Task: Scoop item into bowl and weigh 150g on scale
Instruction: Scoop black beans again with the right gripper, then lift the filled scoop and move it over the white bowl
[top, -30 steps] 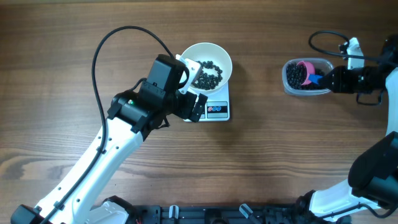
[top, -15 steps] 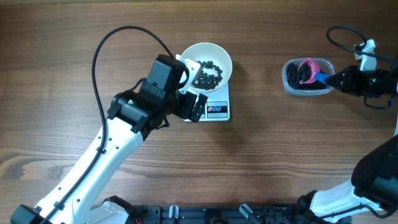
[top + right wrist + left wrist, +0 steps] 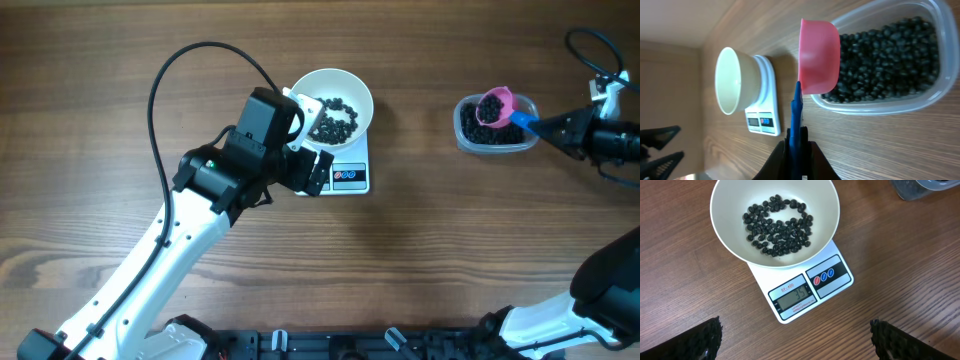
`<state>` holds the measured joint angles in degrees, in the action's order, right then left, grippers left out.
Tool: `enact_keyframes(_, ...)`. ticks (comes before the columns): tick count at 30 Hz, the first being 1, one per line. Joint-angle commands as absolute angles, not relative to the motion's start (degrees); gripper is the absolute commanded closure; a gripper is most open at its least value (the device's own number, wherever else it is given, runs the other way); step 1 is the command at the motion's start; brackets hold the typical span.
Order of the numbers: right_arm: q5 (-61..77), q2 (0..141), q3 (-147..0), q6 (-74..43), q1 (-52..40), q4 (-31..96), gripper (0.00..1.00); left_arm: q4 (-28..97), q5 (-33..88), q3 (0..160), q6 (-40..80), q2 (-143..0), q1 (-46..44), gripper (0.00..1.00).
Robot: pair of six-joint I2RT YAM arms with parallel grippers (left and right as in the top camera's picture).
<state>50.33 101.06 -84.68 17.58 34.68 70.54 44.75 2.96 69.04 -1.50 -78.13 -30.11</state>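
Note:
A white bowl (image 3: 337, 92) with a thin layer of black beans (image 3: 333, 120) stands on the white scale (image 3: 348, 177). In the left wrist view the bowl (image 3: 722, 225) sits on the scale (image 3: 805, 295), whose display shows 35. My left gripper (image 3: 305, 168) hovers open just in front of the scale, nothing between its fingers (image 3: 707, 337). My right gripper (image 3: 548, 126) is shut on the blue handle (image 3: 796, 112) of a pink scoop (image 3: 819, 55). The scoop (image 3: 495, 103) holds beans over the tub's far edge.
A clear plastic tub (image 3: 470, 140) of black beans (image 3: 890, 55) sits at the right of the wooden table. The left arm's black cable (image 3: 170, 70) loops over the table left of the bowl. The bowl (image 3: 735, 80) and scale (image 3: 765, 115) lie well to the left of the scoop.
My right arm has drawn back to the right, and the scoop has risen out of the tub's beans toward its far edge. The left arm has not moved.

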Motion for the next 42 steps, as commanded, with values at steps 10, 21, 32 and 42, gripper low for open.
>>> enact_keyframes(10,70.72,102.02,-84.71,10.44,34.39,69.45,0.96,44.77,3.81,68.55,-2.79,-78.5,-30.37,0.0)
enact_keyframes(21,75.26,102.02,-84.71,0.62,21.28,62.28,0.96,44.77,3.81,68.58,-2.79,-78.5,-30.37,0.0)
enact_keyframes(32,59.94,102.02,-84.73,3.09,5.3,51.59,0.96,44.77,3.81,68.58,-2.79,-78.5,-30.37,0.0)
enact_keyframes(42,47.27,99.53,-85.27,9.23,-3.51,48.64,0.96,44.77,3.79,68.58,-2.79,-78.5,-30.37,0.0)
